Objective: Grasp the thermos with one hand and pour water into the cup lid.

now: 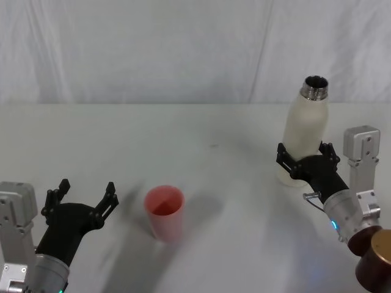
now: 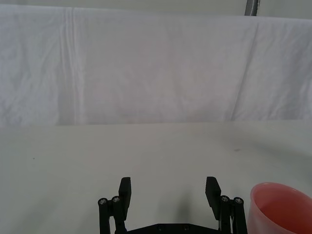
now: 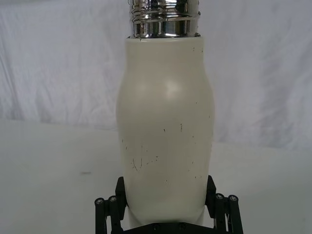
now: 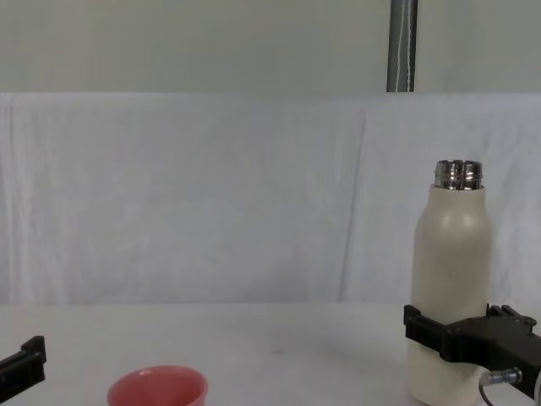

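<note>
Two grippers are at the white table (image 1: 214, 128), and the cup lid (image 1: 164, 212) serves as the landmark between them. The cup lid is a small pink cup standing upright on the table, mouth up; the inside looks bare, though water cannot be ruled out.

To the right of the cup lid and farther back stands the thermos (image 1: 306, 131), a tall cream-white bottle with a shiny steel neck, uncapped and upright. From the chest view its base looks to be on the table. The right gripper (image 1: 307, 158) is around the lower part of the thermos: one black finger is on each side of the body, and the right wrist view shows both fingers (image 3: 120, 189) beside the bottle's flanks just above its base, but the gripper is open, not clamped on it. Its silver-grey wrist reaches back from the bottle toward the near right edge of the table.

To the left of the cup lid, and a little nearer the robot, is the left gripper (image 1: 83, 198). Its fingers are spread wide apart with nothing between them. In the left wrist view the cup lid (image 2: 282, 208) sits just beside the gripper's fingers (image 2: 212, 191), not touching them.

Behind everything, well beyond the cup lid, a white cloth backdrop (image 4: 211, 194) hangs along the far edge of the table.
</note>
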Available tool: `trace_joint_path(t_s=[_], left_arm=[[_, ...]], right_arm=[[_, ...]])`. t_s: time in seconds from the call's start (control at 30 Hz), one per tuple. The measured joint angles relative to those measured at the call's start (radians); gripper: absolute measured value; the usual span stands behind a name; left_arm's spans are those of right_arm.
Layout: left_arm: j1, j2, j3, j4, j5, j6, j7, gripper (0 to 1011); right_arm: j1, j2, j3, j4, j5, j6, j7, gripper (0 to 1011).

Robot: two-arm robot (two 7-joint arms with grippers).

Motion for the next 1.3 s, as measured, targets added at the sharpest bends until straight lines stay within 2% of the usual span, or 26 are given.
trace_joint_path(t_s=[0.77, 0.93, 1.3], left_arm=[[0.0, 0.0, 0.0, 0.0, 0.0, 0.0, 0.0, 1001], [0.0, 0.0, 0.0, 0.0, 0.0, 0.0, 0.0, 1001], [0.0, 0.0, 0.0, 0.0, 0.0, 0.0, 0.0, 1001]], right_arm=[[0.0, -0.001, -0.002, 0.004, -0.001, 0.008, 0.003, 949], [-0.001, -0.001, -0.002, 0.003, -0.001, 0.008, 0.003, 1001], [-0.001, -0.001, -0.002, 0.002, -0.001, 0.009, 0.003, 1001]])
